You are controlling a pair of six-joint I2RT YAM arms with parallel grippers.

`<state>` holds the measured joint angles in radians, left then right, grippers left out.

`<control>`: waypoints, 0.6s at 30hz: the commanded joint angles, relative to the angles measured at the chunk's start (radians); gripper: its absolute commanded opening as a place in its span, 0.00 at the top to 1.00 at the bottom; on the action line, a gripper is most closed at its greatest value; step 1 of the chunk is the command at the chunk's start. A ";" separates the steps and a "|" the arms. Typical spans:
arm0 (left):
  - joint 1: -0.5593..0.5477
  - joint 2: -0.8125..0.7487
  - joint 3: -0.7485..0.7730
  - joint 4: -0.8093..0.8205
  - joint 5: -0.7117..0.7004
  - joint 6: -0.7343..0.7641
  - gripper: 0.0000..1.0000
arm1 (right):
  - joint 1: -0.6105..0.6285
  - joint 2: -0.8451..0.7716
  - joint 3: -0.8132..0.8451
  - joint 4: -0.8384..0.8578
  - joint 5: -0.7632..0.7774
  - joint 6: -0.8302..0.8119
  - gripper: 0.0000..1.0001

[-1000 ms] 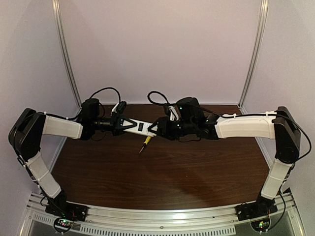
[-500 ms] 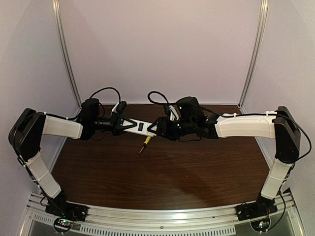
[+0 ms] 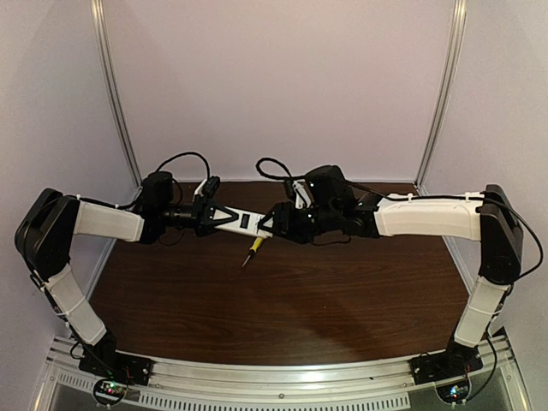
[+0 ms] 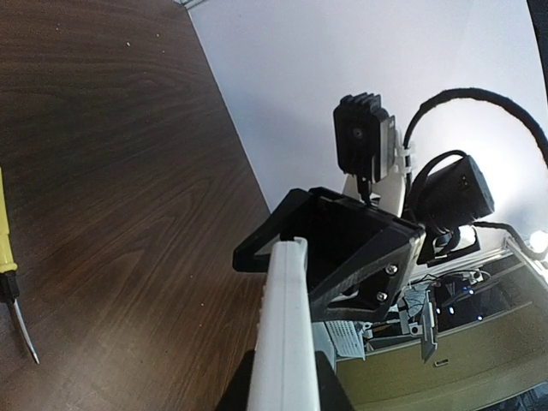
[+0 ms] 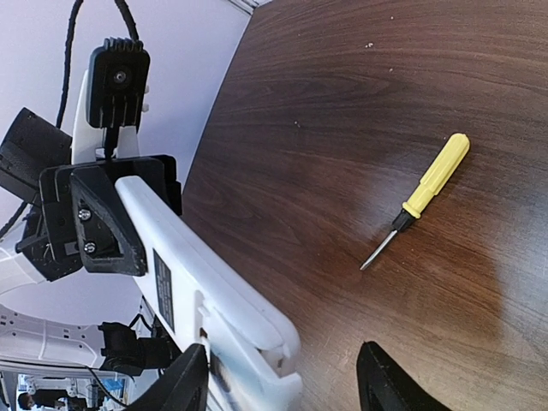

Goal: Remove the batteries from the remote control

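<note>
Horizontally, left end effector (image 3: 226, 219) grips remote control (image 3: 247, 222), right end effector (image 3: 272, 224) straddling it.

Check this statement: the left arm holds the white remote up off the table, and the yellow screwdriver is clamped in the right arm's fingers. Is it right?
Not quite. The screwdriver is not in the right fingers; it lies loose on the table, as the right wrist view shows. The left arm does hold the remote up off the table.
</note>
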<state>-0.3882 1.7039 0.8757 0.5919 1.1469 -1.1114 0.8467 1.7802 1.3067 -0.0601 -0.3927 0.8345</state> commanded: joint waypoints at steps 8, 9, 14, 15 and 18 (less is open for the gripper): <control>0.000 -0.023 0.038 -0.020 0.000 0.051 1.00 | 0.014 -0.023 0.063 -0.117 0.079 -0.049 0.45; 0.000 -0.023 0.039 -0.024 -0.001 0.053 1.00 | 0.014 -0.022 0.065 -0.122 0.082 -0.052 0.47; 0.000 -0.024 0.042 -0.031 -0.001 0.059 1.00 | 0.017 -0.017 0.065 -0.122 0.078 -0.057 0.53; 0.000 -0.024 0.042 -0.033 -0.001 0.060 1.00 | 0.018 -0.016 0.064 -0.119 0.077 -0.057 0.54; 0.000 -0.023 0.043 -0.038 -0.001 0.064 1.00 | 0.020 -0.012 0.070 -0.121 0.075 -0.056 0.56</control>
<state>-0.3882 1.7035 0.8871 0.5365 1.1412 -1.0725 0.8585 1.7802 1.3518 -0.1478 -0.3424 0.7902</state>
